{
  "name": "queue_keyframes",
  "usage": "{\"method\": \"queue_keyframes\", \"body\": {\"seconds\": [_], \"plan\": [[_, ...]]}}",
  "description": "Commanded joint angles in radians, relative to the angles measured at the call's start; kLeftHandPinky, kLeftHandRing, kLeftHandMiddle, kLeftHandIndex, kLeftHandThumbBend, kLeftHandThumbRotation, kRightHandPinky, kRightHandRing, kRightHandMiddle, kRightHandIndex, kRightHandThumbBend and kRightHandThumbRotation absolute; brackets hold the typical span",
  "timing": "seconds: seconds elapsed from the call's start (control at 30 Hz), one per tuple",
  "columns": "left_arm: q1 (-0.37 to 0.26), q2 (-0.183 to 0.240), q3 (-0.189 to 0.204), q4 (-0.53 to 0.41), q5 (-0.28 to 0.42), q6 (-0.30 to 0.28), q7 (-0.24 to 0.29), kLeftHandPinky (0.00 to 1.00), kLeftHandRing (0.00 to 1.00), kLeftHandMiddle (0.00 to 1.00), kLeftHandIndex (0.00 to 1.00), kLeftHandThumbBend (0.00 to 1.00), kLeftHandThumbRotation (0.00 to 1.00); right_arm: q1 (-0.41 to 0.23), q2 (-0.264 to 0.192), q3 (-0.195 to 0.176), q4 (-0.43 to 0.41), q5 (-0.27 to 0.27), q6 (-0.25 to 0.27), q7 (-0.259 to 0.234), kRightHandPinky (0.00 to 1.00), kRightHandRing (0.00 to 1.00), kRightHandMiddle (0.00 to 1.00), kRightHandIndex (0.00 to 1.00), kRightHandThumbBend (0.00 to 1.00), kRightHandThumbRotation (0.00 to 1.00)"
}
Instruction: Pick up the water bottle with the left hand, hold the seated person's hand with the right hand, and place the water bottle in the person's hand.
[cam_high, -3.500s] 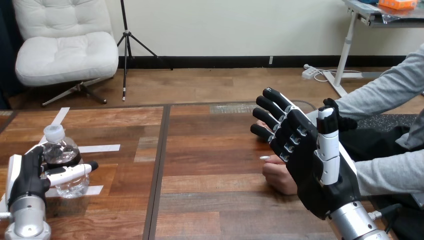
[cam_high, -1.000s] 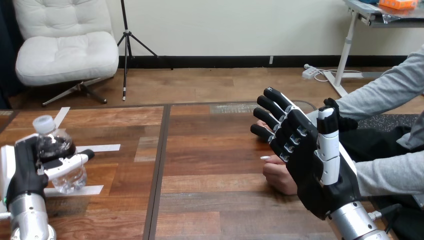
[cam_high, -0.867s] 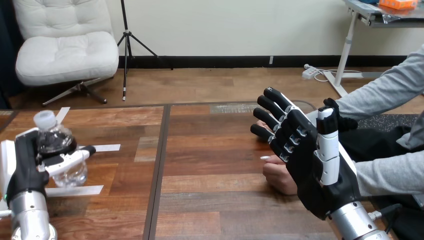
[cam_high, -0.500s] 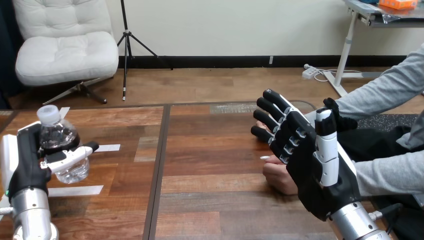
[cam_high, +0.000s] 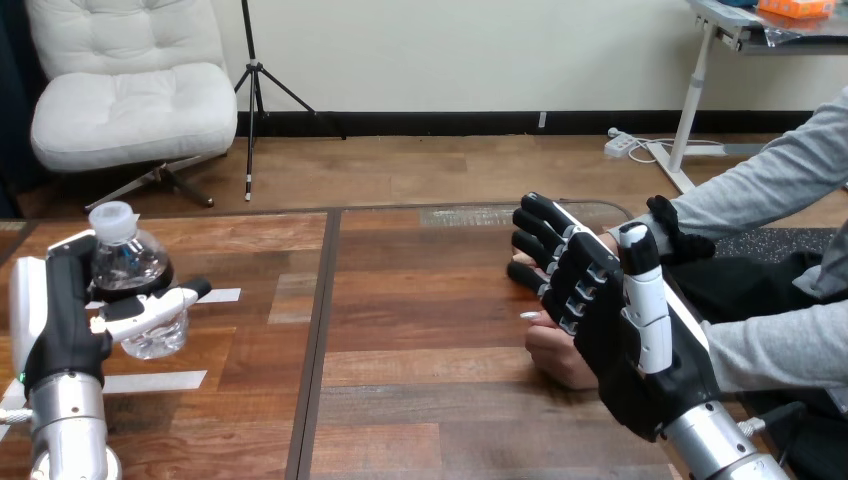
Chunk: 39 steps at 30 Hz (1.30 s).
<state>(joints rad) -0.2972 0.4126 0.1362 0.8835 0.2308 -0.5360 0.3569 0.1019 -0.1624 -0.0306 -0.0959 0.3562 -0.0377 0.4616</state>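
we could drop the water bottle (cam_high: 135, 272) crossing the desk (cam_high: 420, 300), or land it in an unsteadied palm: our right hand (cam_high: 628, 345) stands upright just beside the person's hand (cam_high: 553, 353), fingers (cam_high: 545, 216) straight, clasping nothing, while far left of that hand our left hand (cam_high: 62, 322) curls its fingers round the raised bottle.

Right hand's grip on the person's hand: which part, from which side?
No part, from no side: the person's hand rests curled on the table, knuckles leftward. The right hand stands open beside it.
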Motion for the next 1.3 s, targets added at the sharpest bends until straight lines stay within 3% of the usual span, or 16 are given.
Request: {"method": "queue_keyframes", "body": {"seconds": [0.0, 0.13, 0.23, 0.53, 0.77, 0.97, 1.27], "plan": [[-0.027, 0.007, -0.009, -0.127, 0.010, -0.030, 0.006, 0.36, 0.39, 0.42, 0.43, 0.85, 0.00, -0.097, -0.016, -0.016, 0.030, -0.023, -0.051, 0.006, 0.97, 0.98, 0.95, 0.93, 0.74, 1.00], [-0.015, 0.003, -0.010, -0.169, 0.009, -0.019, -0.006, 0.35, 0.38, 0.42, 0.43, 0.86, 0.00, -0.114, -0.021, -0.019, 0.064, -0.051, -0.086, 0.014, 0.96, 0.97, 0.95, 0.93, 0.74, 1.00], [-0.006, 0.000, -0.012, -0.197, 0.007, -0.016, -0.020, 0.35, 0.38, 0.42, 0.43, 0.86, 0.00, -0.137, -0.028, -0.022, 0.115, -0.094, -0.147, 0.010, 0.91, 0.94, 0.93, 0.91, 0.74, 1.00], [0.021, -0.016, -0.011, -0.301, -0.002, 0.027, -0.058, 0.34, 0.37, 0.41, 0.42, 0.87, 0.00, -0.204, -0.080, -0.025, 0.255, -0.278, -0.314, -0.061, 0.76, 0.85, 0.86, 0.85, 0.75, 1.00], [0.039, -0.032, -0.006, -0.363, -0.027, 0.056, -0.101, 0.32, 0.36, 0.40, 0.42, 0.87, 0.00, -0.260, -0.123, -0.027, 0.363, -0.361, -0.404, -0.099, 0.75, 0.84, 0.85, 0.84, 0.67, 0.98], [0.051, -0.044, 0.000, -0.405, -0.035, 0.085, -0.124, 0.31, 0.35, 0.40, 0.41, 0.87, 0.00, -0.309, -0.168, -0.020, 0.459, -0.423, -0.487, -0.122, 0.76, 0.84, 0.85, 0.84, 0.68, 0.95], [0.070, -0.059, 0.002, -0.465, -0.032, 0.126, -0.146, 0.30, 0.34, 0.39, 0.41, 0.88, 0.00, -0.377, -0.237, -0.005, 0.576, -0.517, -0.560, -0.158, 0.78, 0.84, 0.85, 0.85, 0.71, 0.95]]}}
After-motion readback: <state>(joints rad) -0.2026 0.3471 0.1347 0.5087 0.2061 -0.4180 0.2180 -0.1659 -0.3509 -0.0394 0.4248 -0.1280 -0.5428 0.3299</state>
